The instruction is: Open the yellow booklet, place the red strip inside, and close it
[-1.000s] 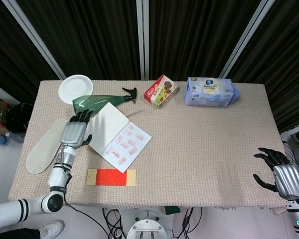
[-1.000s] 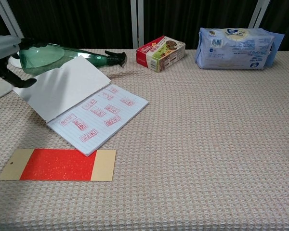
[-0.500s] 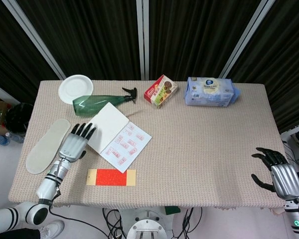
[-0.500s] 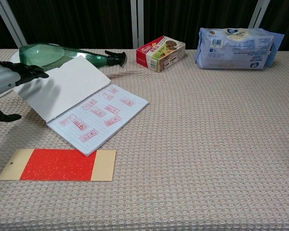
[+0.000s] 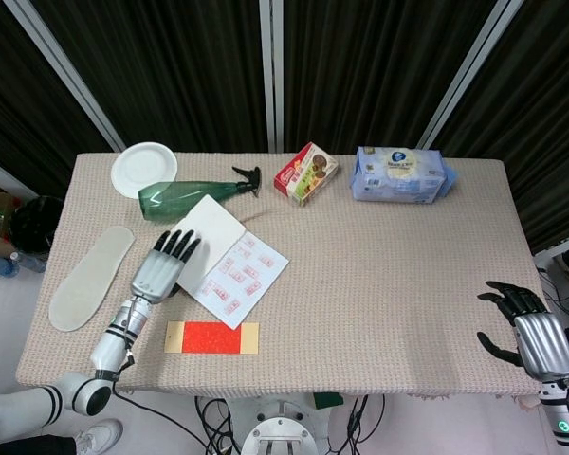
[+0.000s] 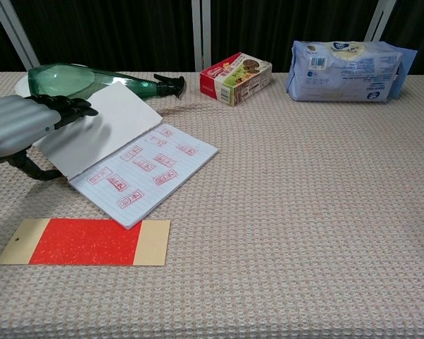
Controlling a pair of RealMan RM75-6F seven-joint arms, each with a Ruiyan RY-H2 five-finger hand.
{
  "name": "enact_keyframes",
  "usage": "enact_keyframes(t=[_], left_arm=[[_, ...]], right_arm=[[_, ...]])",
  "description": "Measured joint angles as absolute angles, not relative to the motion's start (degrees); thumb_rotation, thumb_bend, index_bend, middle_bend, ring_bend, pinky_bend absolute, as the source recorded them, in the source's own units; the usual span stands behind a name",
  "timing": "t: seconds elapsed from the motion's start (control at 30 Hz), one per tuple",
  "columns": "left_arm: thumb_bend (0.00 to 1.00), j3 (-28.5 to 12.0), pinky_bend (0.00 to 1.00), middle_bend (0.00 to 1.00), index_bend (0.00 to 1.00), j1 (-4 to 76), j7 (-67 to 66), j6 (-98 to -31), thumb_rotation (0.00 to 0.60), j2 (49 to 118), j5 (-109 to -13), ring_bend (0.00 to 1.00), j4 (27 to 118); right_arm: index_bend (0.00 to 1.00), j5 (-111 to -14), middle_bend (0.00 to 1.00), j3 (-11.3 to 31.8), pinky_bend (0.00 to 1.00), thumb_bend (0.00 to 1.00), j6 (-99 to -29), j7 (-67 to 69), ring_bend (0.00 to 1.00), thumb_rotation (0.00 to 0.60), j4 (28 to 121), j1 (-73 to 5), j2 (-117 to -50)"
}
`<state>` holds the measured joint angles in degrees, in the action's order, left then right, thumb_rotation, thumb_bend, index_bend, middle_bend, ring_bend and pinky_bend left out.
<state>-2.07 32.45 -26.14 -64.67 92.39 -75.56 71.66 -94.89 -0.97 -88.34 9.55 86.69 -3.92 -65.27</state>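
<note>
The booklet (image 5: 229, 265) lies open left of the table's middle. Its lined page with red stamps lies flat, and its white leaf (image 6: 99, 138) stands tilted up on the left. The red strip (image 5: 211, 337) on its tan card lies flat near the front edge, just in front of the booklet (image 6: 138, 166); the chest view shows the red strip (image 6: 85, 241) at lower left. My left hand (image 5: 163, 265) is open, its fingers spread over the raised leaf's left edge, seen in the chest view as left hand (image 6: 21, 127). My right hand (image 5: 531, 332) hovers open and empty at the table's front right corner.
A green spray bottle (image 5: 185, 196) lies just behind the booklet, with a white plate (image 5: 144, 169) further back left. A pale shoe insole (image 5: 87, 277) lies at the left edge. A snack box (image 5: 306, 173) and a blue wipes pack (image 5: 400, 174) stand at the back.
My left hand has moved right, from beside the insole to the raised leaf's left edge. The booklet, the strip and my right hand have stayed put.
</note>
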Motion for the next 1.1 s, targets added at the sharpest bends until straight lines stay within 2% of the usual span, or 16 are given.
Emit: enact_keyframes(t=[0.17, 0.53, 0.87, 1.1], left_arm=[[0.18, -2.83, 0.10, 0.00, 0.00, 32.35, -24.72, -65.17, 0.600, 92.72, -75.84, 0.00, 71.97], [0.17, -4.98, 0.10, 0.00, 0.00, 33.51, -19.76, -60.69, 0.600, 94.57, -73.42, 0.00, 76.44], [0.17, -6.83, 0.11, 0.00, 0.00, 35.27, -21.41, -58.69, 0.600, 96.27, -70.81, 0.00, 83.06], [0.17, -7.55, 0.10, 0.00, 0.00, 37.66, -26.79, -57.20, 0.600, 98.13, -69.15, 0.00, 83.87]], right_arm=[[0.32, -94.76, 0.18, -0.96, 0.21, 0.21, -88.10, 9.77, 0.18, 0.600, 86.44, -3.97, -65.38], [0.32, -94.58, 0.18, -0.76, 0.21, 0.21, -87.76, 10.58, 0.18, 0.600, 85.81, -4.26, -65.48], [0.32, -94.54, 0.18, -0.77, 0.21, 0.21, -88.01, 11.73, 0.18, 0.600, 84.83, -4.15, -65.53], [0.32, -94.40, 0.18, -0.86, 0.21, 0.21, -88.63, 12.40, 0.18, 0.600, 84.31, -3.66, -65.44]])
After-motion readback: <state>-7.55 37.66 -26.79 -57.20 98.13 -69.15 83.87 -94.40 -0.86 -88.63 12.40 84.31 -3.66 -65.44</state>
